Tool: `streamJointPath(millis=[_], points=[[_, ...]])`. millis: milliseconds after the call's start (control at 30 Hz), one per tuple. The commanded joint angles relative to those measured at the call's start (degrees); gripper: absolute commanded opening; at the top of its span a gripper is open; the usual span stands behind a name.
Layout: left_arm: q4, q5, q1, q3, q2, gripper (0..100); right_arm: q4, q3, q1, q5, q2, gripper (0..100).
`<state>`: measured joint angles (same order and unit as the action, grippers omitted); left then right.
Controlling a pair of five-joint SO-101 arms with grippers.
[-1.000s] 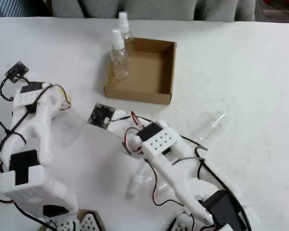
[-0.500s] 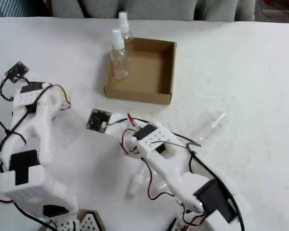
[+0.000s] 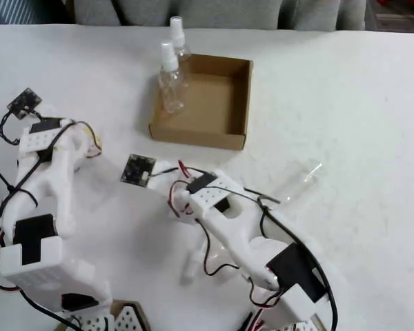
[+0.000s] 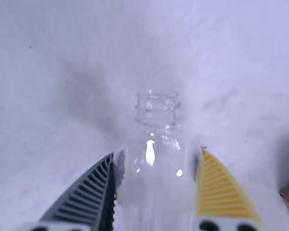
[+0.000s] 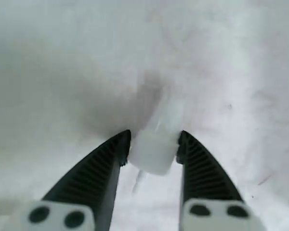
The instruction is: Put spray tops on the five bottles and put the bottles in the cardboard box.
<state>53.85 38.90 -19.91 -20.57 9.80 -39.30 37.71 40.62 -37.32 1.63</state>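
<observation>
The cardboard box (image 3: 196, 136) sits open toward the far edge of the desk (image 3: 345, 96), about midway along it. Inside, against its left wall, a clear bottle with a white spray top (image 3: 171, 86) stands upright. A second capped bottle (image 3: 181, 43) stands at the box's far left corner; whether it is inside the box or just behind it cannot be told. The rest of the box floor is bare cardboard.

An uncapped clear bottle (image 3: 298, 181) lies on its side on the desk's right half, well apart from the box. A small white piece (image 3: 192, 265) lies near the front edge beside the right arm (image 3: 221, 207); it is too blurred to identify.

The left gripper (image 4: 156, 154) is clamped on an open bottle (image 4: 156, 115), its grey and yellow fingers pressed against the bottle's shoulders and the bare threaded neck sticking out past the tips, just above the desk surface. The right gripper (image 5: 154, 134) pinches a spray top (image 5: 156, 151) between its black fingers, low over the desk.

Compared with a second ago, the right arm has swung toward the left arm (image 3: 52, 165), and its wrist board sits nearer the desk's left edge. The left arm, the box and both capped bottles have not moved.
</observation>
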Motion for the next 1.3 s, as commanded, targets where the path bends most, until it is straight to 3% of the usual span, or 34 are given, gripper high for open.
streamJointPath(millis=[0, 100, 300, 500, 700, 867, 1000, 1267], points=[[0.70, -0.62, 0.92, 2.99, -0.22, 2, -1.36, -2.29, 0.22, -0.35, -0.48, 4.2], [0.70, -0.62, 0.92, 2.99, -0.22, 2, -5.76, -4.92, 0.22, -0.18, -0.48, 1.2], [0.53, -0.62, 0.92, 2.99, -0.22, 2, -12.70, -11.78, -3.03, 8.26, -0.48, 1.5], [0.70, -0.62, 1.01, 3.08, -0.66, 2, -12.70, -12.66, -8.57, 12.40, -5.93, 1.5], [1.05, -2.20, 2.15, 3.08, -2.07, 2, -6.99, -1.41, -10.42, 17.76, -20.70, 1.5], [7.03, -7.65, 2.42, 2.99, -10.95, 2, -3.12, 8.00, -11.91, 24.79, -33.80, 1.5], [10.99, -12.40, 4.18, 1.23, -22.55, 2, -5.85, 13.36, -12.00, 25.58, -44.79, 1.5], [4.40, -16.97, 14.99, -10.99, -46.64, 3, -16.48, 21.19, -12.09, 26.02, -68.18, 1.5]])
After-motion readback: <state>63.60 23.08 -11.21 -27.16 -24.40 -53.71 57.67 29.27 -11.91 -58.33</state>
